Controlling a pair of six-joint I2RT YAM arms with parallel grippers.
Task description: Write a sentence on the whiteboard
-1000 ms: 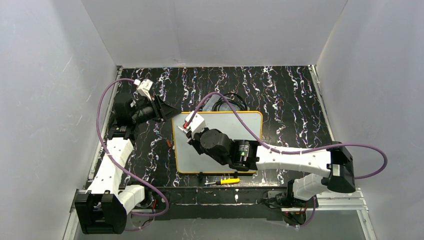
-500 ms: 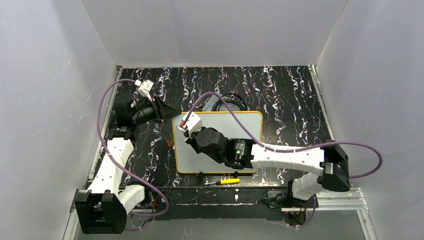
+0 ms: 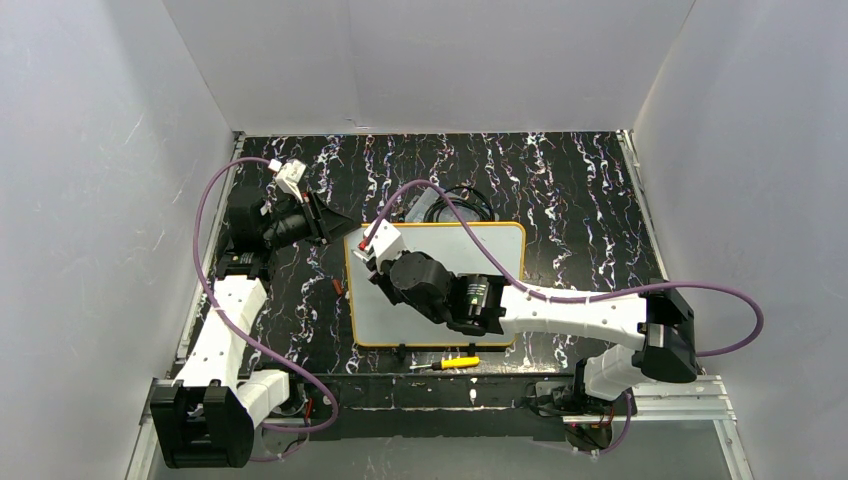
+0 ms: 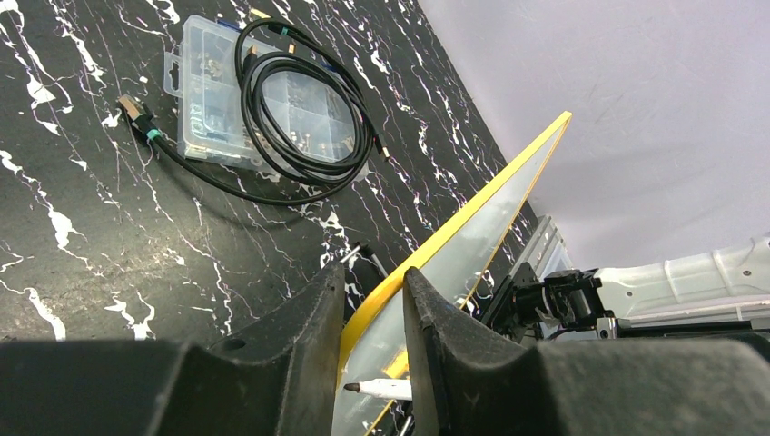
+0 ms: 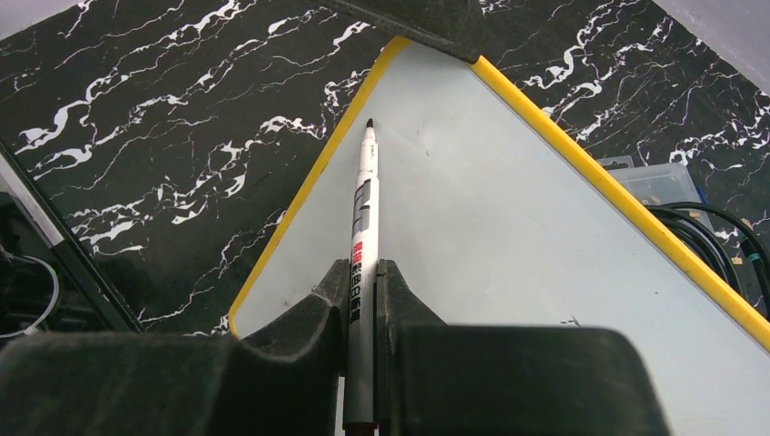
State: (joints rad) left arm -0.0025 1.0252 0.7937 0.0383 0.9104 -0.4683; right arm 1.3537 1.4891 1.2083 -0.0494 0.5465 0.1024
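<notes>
My right claw (image 5: 363, 268) is gripping a white marker (image 5: 365, 195) narrowly, its long axis running straight out at 12 o'clock in my wrist view; the dark tip is hovering over or touching the whiteboard (image 5: 508, 227), and I cannot tell which. The tip is sitting just inside the yellow rim, close to the board's corner; seen from above, that is the board's 10 o'clock corner, so the open white surface is spreading away from the tip toward 3 and 4 o'clock. I am judging that the stroke has to travel that way, with the pen's axis lying across the line of writing. No sentence is showing on the board; only a faint speck or two.

My left claw (image 4: 372, 282) is the nearer one to that corner; it is closing its still part-open fingers around the yellow rim, just at 11 o'clock from the marker tip, and appears to be about to steady the board. It is crowding the corner, so I am leaving little room to start further left.

Beyond the far rim, at 12 o'clock, a clear parts box (image 4: 263, 100) is lying on the bench (image 3: 560, 190) with a coiled black cable (image 4: 300, 118) on it; a yellow-handled screwdriver (image 3: 455, 362) is lying off the near rim at 6 o'clock, well apart from the pen.
</notes>
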